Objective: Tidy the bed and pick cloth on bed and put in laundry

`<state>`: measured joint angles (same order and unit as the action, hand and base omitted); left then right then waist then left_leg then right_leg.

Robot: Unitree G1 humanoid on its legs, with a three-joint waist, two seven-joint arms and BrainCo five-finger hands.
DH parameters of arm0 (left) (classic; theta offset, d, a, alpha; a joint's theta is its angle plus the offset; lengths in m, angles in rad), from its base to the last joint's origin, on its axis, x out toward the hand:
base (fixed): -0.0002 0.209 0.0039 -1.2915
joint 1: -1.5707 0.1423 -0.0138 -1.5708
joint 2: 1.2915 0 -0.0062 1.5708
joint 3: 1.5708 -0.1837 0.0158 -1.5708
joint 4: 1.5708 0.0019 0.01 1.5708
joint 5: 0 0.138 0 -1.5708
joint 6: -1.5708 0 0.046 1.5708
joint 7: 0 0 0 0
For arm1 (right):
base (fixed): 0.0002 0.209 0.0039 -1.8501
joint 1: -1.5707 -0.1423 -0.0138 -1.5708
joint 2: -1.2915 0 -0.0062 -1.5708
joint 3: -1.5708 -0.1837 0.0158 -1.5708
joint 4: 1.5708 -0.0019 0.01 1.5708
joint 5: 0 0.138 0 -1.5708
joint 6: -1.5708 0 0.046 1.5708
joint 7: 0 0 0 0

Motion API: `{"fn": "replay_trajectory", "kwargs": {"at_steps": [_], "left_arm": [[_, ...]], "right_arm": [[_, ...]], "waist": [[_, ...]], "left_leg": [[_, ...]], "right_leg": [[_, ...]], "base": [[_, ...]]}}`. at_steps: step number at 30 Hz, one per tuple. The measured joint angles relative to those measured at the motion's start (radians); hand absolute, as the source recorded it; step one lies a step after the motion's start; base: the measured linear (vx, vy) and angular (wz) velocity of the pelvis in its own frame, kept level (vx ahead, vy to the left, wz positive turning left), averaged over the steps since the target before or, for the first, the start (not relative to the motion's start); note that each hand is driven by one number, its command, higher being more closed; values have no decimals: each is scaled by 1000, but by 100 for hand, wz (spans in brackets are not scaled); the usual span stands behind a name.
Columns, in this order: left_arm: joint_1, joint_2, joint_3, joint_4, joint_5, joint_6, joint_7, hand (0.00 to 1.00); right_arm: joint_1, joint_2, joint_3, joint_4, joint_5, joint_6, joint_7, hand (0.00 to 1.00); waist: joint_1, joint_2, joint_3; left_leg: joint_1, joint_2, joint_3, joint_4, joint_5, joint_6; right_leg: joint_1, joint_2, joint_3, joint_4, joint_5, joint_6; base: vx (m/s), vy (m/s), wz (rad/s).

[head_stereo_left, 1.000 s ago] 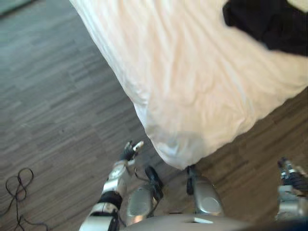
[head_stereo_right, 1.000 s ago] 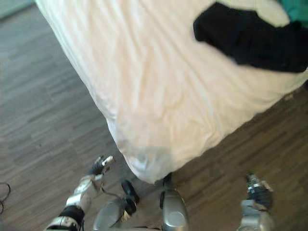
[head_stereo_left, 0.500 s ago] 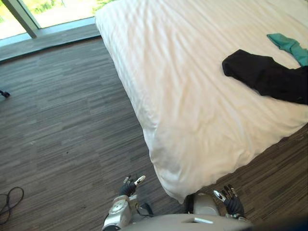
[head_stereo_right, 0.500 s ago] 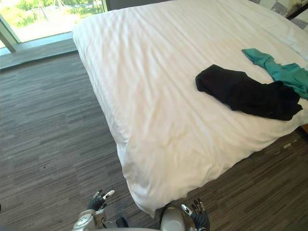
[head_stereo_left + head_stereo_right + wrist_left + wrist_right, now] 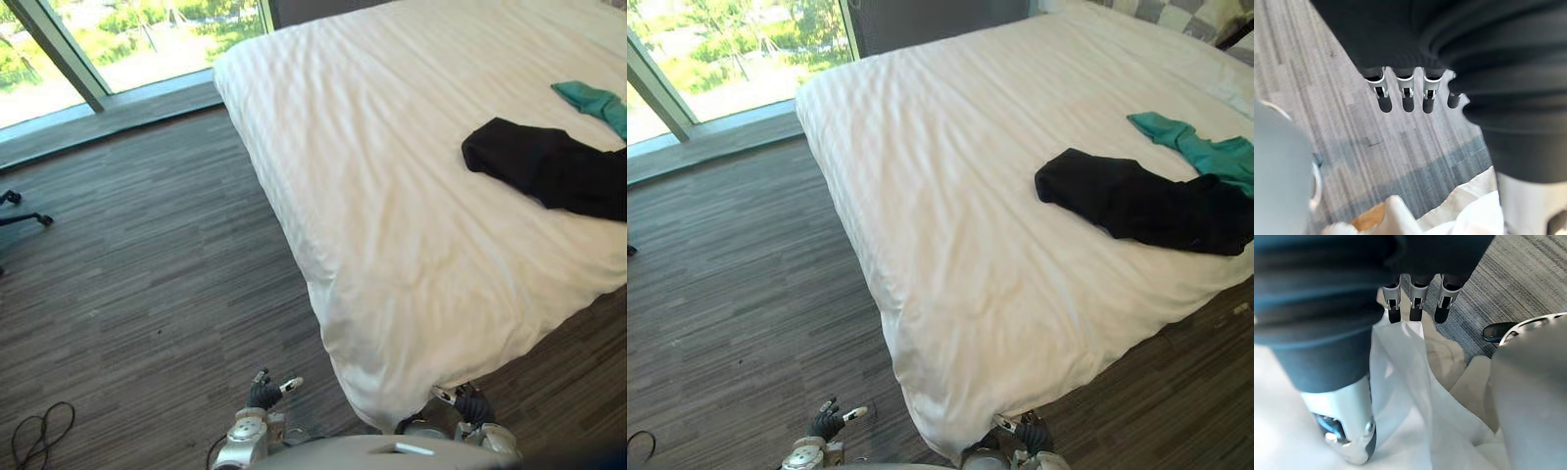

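Hanging low over the wood floor [image 5: 147,264], the left hand [image 5: 265,394] has relaxed fingers and holds nothing. The right hand [image 5: 472,404] is just beside the near corner of the white bed [image 5: 950,215], fingers straight and empty. Farther off, a black cloth [image 5: 1136,201] lies on the bed near its right edge, with a teal cloth [image 5: 1200,147] just beyond it.

A bedroom: wide white-sheeted bed [image 5: 970,196], wood-plank floor [image 5: 735,294], floor-length window [image 5: 725,49] onto greenery.
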<state>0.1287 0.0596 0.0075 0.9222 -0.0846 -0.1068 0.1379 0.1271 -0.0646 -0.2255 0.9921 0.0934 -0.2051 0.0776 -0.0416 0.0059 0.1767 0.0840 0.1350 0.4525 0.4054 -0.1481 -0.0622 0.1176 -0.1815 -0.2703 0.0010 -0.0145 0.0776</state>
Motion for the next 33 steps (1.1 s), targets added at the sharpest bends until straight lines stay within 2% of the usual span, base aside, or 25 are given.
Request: {"fn": "replay_trajectory", "kwargs": {"at_steps": [4,6,7,8,9,11,12,13,15,16,17,19,20,21,22,23,24,25,26,28,29,30,31,32,33], "left_arm": [[10,-10,21,-5,36,-32,-10,0],[3,-11,15,13,40,-36,-33,0],[-2,-9,2,14,40,-38,-37,0],[-17,-6,-28,15,39,-51,-54,0],[-40,-2,-52,25,34,-63,-64,0],[-62,24,-91,50,26,-64,-78,0],[-60,33,-99,54,23,-64,-89,0],[-54,43,-115,62,17,-64,-97,0],[-38,53,-117,89,17,-65,-97,0],[-27,54,-102,91,14,-69,-95,0],[-23,50,-94,96,13,-70,-96,0],[-18,28,-72,100,-15,-72,-93,0],[-27,27,-63,90,-13,-76,-93,0],[-28,30,-49,90,-13,-76,-93,0],[-16,-3,-11,94,-12,-79,-93,0],[-11,-12,-4,91,-12,-79,-89,0],[-11,-10,-5,82,-12,-79,-88,0],[-7,-6,-4,75,-12,-80,-88,0],[-10,14,-1,65,-13,-84,-86,0],[-36,14,-3,82,-12,-75,-87,0],[-38,-1,-7,82,-10,-79,-88,0],[-60,3,-11,72,-3,-85,-84,0],[-69,7,-14,74,-4,-82,-82,0],[-74,28,-26,76,-2,-74,-75,0],[-75,23,-30,78,-3,-73,-66,0]], "right_arm": [[-5,3,19,-21,1,1,-2,0],[-14,-13,21,-22,3,-1,-6,0],[-15,-20,22,-18,3,-1,-7,0],[-14,-34,23,-9,16,-3,-11,0],[-23,-39,21,13,44,-2,-17,0],[-19,-20,-2,44,68,-2,-25,0],[-13,-18,-3,53,72,-2,-27,0],[0,-15,-2,68,76,-5,-39,0],[23,-5,2,74,80,-8,-45,0],[30,1,0,72,79,-19,-46,0],[21,0,-9,59,79,-21,-47,0],[57,15,-35,38,79,-33,-49,0],[72,22,-35,23,79,-46,-52,0],[73,25,-33,18,79,-50,-52,0],[63,1,-37,-3,80,-53,-53,0],[78,-11,-41,-13,82,-50,-56,0],[97,3,-42,-14,92,-49,-59,0],[100,7,-43,-14,94,-49,-59,0],[111,26,-41,-11,103,-48,-59,0],[81,10,-28,-6,99,-46,-45,0],[32,6,-38,5,98,-40,-41,0],[30,6,-44,23,99,-37,-42,0],[32,7,-38,30,99,-36,-41,0],[22,19,-18,44,98,-26,-38,0],[21,21,6,24,97,-24,-34,0]], "waist": [[1,11,-7],[-22,24,-19],[-26,29,-23],[-37,40,-29],[-49,41,-30],[-71,10,-21],[-67,4,-22],[-56,6,-17],[-48,-18,-22],[-45,-16,-22],[-47,-2,-16],[-49,5,-4],[-41,-21,-3],[-31,-17,-2],[-2,45,-10],[-15,27,-9],[-30,24,-11],[-29,15,-15],[-17,-41,-20],[5,-15,-11],[18,18,-10],[4,-37,-10],[1,-44,-13],[4,-68,-13],[11,-42,-26]], "left_leg": [[-42,34,-89,135,-71,-25],[-43,97,-244,242,-128,-48],[-34,104,-295,221,-128,-49],[-3,113,-380,86,-75,-50],[33,77,-436,-49,-128,-84],[50,39,-427,-145,-154,-83],[61,32,-417,-158,-162,-83],[86,18,-394,-162,-180,-74],[116,-15,-337,-160,-184,-65],[118,-16,-271,-163,-181,-29],[123,-6,-215,-177,-186,-2],[154,-7,-143,-213,-170,-5],[178,-33,-110,-217,-165,-5],[178,-29,-86,-220,-166,-3],[177,15,9,-227,-156,-8],[177,16,30,-229,-143,-12],[173,16,40,-223,-134,-19],[171,15,46,-218,-134,-19],[160,-9,65,-176,-146,-27],[116,-37,19,-196,-179,5],[66,-77,12,-278,-123,87],[80,-102,58,-300,-31,77],[76,-103,65,-293,-30,76],[66,-93,98,-253,-37,71],[50,-51,138,-238,-35,58]], "right_leg": [[-112,7,82,94,-25,-11],[-228,23,119,183,-22,-8],[-260,22,128,207,-18,-3],[-333,23,145,248,-7,13],[-387,17,161,251,29,28],[-385,-16,151,183,121,36],[-379,-18,147,159,156,31],[-347,-18,146,101,229,25],[-319,-31,109,30,346,19],[-317,-29,56,-33,456,-13],[-343,-33,-8,60,370,-66],[-402,-65,-135,450,77,-133],[-401,-62,-157,473,78,-114],[-402,-37,-153,433,101,-88],[-415,-1,-138,460,92,-92],[-441,-40,-141,677,-33,-126],[-406,-109,-137,883,-120,-112],[-396,-125,-135,906,-127,-111],[-371,-159,-142,900,-168,-54],[-315,-34,-171,659,-181,-74],[-256,28,-166,518,-208,-99],[-212,-122,-229,741,-273,-111],[-190,-144,-236,733,-277,-98],[-125,-168,-245,631,-273,-10],[-87,-69,-254,456,-251,-5]], "base": [[-107,87,-98],[-145,160,-92],[-158,257,-52],[-201,325,-31],[-228,281,-13],[-224,202,10],[-293,223,-24],[-371,258,-64],[-357,170,-75],[-326,64,-62],[-381,51,-60],[-337,30,-58],[-267,36,-88],[-261,-2,-144],[-241,-54,-131],[-265,-168,-116],[-157,-132,-44],[-99,-191,-64],[-52,-161,-113],[-147,-161,-156],[-216,-110,-145],[-173,-89,-111],[-70,-138,-83],[-115,-253,-98],[-131,-301,-124]]}}
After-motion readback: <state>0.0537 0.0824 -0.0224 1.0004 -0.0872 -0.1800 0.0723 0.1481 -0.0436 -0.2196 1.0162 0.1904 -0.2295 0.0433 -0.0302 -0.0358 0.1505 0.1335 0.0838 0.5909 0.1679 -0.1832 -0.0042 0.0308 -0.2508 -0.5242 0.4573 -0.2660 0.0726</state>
